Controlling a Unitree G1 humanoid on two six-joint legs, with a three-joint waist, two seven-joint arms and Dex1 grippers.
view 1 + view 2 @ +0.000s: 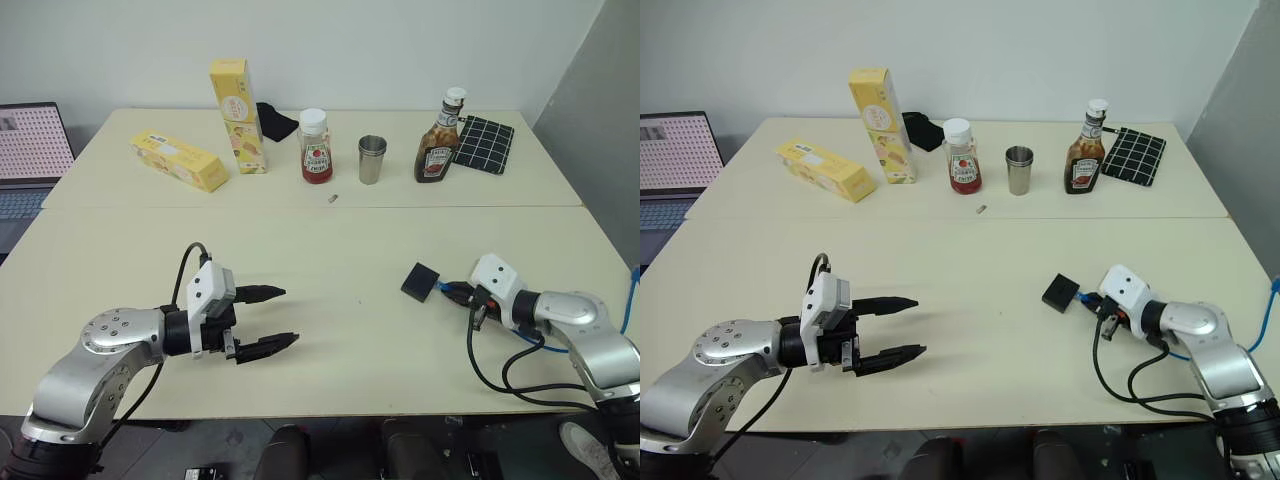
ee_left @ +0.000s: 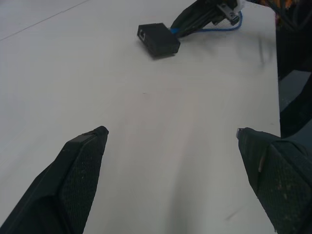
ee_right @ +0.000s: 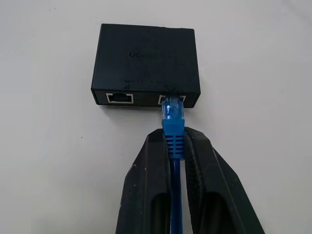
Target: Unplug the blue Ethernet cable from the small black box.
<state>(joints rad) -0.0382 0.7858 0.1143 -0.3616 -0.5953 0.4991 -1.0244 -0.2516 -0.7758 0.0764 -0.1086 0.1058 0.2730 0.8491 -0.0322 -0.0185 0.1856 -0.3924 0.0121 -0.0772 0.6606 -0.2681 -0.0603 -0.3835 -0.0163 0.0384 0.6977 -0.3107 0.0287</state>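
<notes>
Where pincer grips, cable hidden

Left pincer spread wide over pale table, small black box beyond, blue Ethernet cable plugged in.

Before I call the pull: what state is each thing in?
blue Ethernet cable: plugged into the box, pinched behind the plug
small black box: flat on the table, second port empty
right gripper: shut on the cable
left gripper: open, holding nothing
</notes>
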